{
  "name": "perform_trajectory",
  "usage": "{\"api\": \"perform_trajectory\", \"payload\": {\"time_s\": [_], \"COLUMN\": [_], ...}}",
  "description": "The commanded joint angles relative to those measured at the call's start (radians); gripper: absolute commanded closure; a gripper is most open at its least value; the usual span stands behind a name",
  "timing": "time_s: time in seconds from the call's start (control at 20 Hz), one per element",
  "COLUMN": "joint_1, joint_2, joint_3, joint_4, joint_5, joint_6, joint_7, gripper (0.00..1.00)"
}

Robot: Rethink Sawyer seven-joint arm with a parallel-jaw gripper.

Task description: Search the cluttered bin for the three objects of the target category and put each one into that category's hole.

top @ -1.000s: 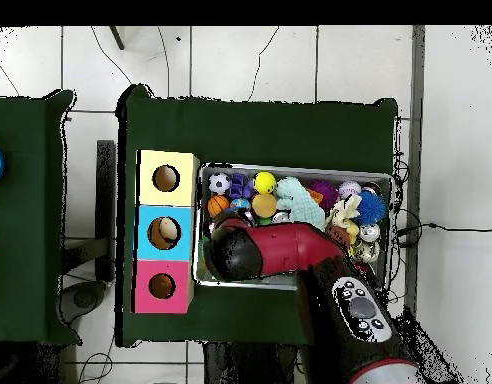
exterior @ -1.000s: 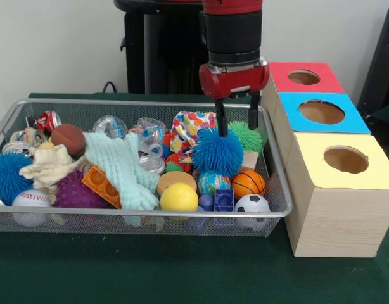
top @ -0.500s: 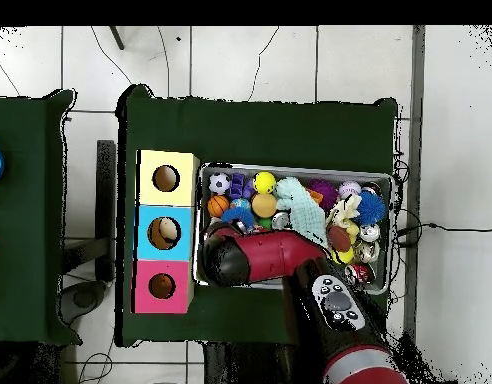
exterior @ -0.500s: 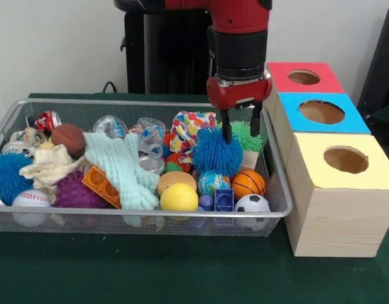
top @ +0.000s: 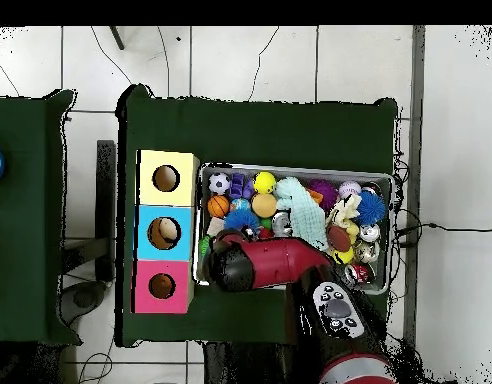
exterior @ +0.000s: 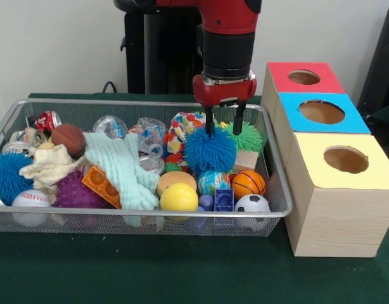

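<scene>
- Silver mesh bin (exterior: pixel 278 166) sits on the green tabletop (exterior: pixel 150 272), just beside the boxes; the red-topped hole (exterior: pixel 304 77) is farthest.
- End effector (exterior: pixel 224 121) hangs spread above the bin's blue spiky ball (exterior: pixel 210 151), one finger touching it.

Legible text: none in either view.
Crushed cans (exterior: pixel 41 121) in bin (exterior: pixel 150 103): printed markings present, unreadable.
Boxes, balls: no lettering seen.
</scene>
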Motion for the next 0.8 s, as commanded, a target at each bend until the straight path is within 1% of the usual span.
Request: {"api": "perform_trajectory", "payload": {"time_s": [0.05, 0.25, 0.4, 0.6, 0.75, 0.8], "joint_1": [0.002, 0.038, 0.047, 0.047, 0.039, 0.033], "joint_2": [0.111, 0.172, 0.191, 0.213, 0.221, 0.221], "joint_3": [-0.054, -0.080, -0.075, -0.075, -0.069, -0.064], "joint_4": [-0.077, -0.113, -0.121, -0.134, -0.131, -0.125], "joint_5": [-0.043, -0.053, -0.056, -0.042, -0.045, -0.044], "joint_6": [-0.054, -0.121, -0.200, -0.278, -0.327, -0.357], "joint_7": [0.129, 0.141, 0.140, 0.144, 0.132, 0.128], "gripper": [0.00, 0.00, 0.00, 0.00, 0.00, 1.00]}}
